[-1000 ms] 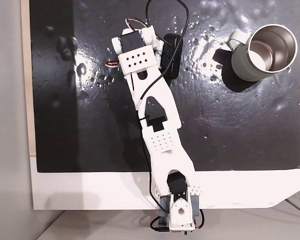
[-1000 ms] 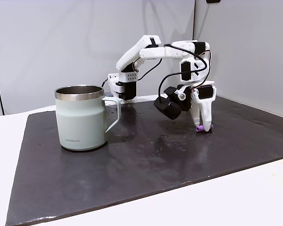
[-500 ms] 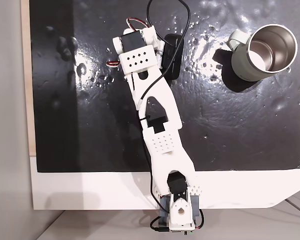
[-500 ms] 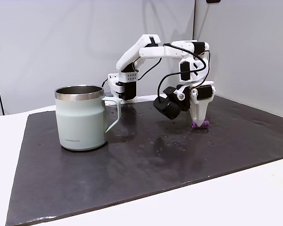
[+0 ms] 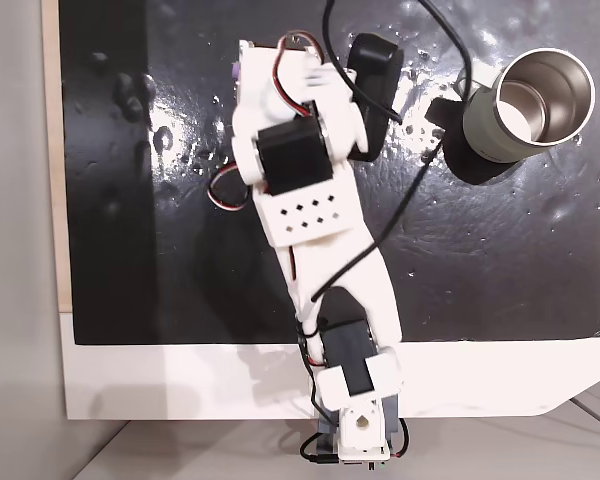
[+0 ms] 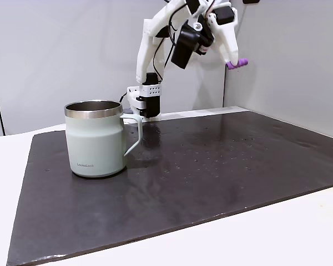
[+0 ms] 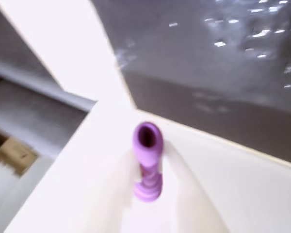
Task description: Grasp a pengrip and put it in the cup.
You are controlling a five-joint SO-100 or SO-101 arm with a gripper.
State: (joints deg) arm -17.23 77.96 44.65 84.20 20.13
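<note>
The purple ribbed pengrip (image 6: 238,63) hangs high above the black mat, pinched in my shut gripper (image 6: 232,62) at the top of a fixed view. From above, a sliver of the pengrip (image 5: 237,73) peeks out at the left of the raised arm. In the wrist view the pengrip (image 7: 148,162) stands between two blurred white fingers (image 7: 191,194), its open end toward the camera. The pale grey-green cup (image 6: 95,138) stands upright on the mat's left in the side-on fixed view, far from the gripper; from above the cup (image 5: 475,125) sits at the top right with its steel interior showing.
A black slate mat (image 6: 222,177) covers most of the white table. The arm's base (image 5: 358,430) is clamped at the table's near edge in a fixed view. Grey walls stand behind the mat (image 5: 500,270).
The gripper closed on the pengrip at the mat and the arm has swung upward, carrying it from mat level to high above the surface.
</note>
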